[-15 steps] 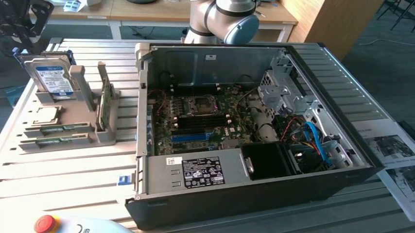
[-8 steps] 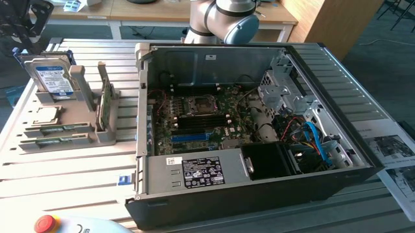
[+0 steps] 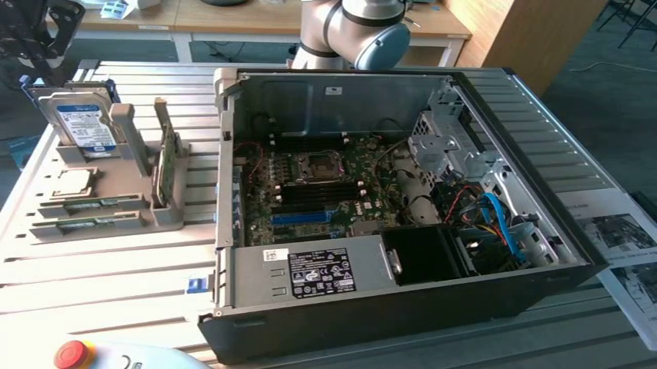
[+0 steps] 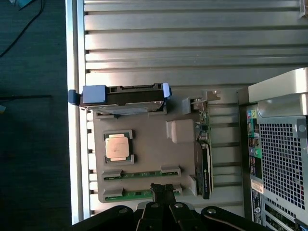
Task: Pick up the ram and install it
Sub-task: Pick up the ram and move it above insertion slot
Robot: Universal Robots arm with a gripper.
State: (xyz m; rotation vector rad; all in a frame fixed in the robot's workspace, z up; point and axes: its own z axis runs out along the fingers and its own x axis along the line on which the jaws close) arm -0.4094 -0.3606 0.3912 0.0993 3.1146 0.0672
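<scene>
Two ram sticks (image 3: 101, 204) (image 3: 88, 224) lie flat in a grey holder (image 3: 165, 215) on the slatted table, at the exterior view's left. From the wrist, the same ram sticks (image 4: 142, 173) (image 4: 131, 195) lie side by side in the holder (image 4: 149, 149). My gripper (image 4: 162, 188) hangs well above them, its fingers shut with nothing between them, and its tips overlap one end of the nearer stick in the picture. In the exterior view the gripper (image 3: 39, 37) is the dark shape high above the holder's far end. The open computer case (image 3: 411, 292) shows the motherboard (image 3: 318, 192).
On the holder stand a hard drive (image 3: 82, 123), a CPU (image 3: 70, 182) and a green card on edge (image 3: 165, 157). The arm's elbow (image 3: 355, 31) is behind the case. A red stop button (image 3: 72, 354) sits at the front edge, papers (image 3: 626, 231) at the exterior view's right.
</scene>
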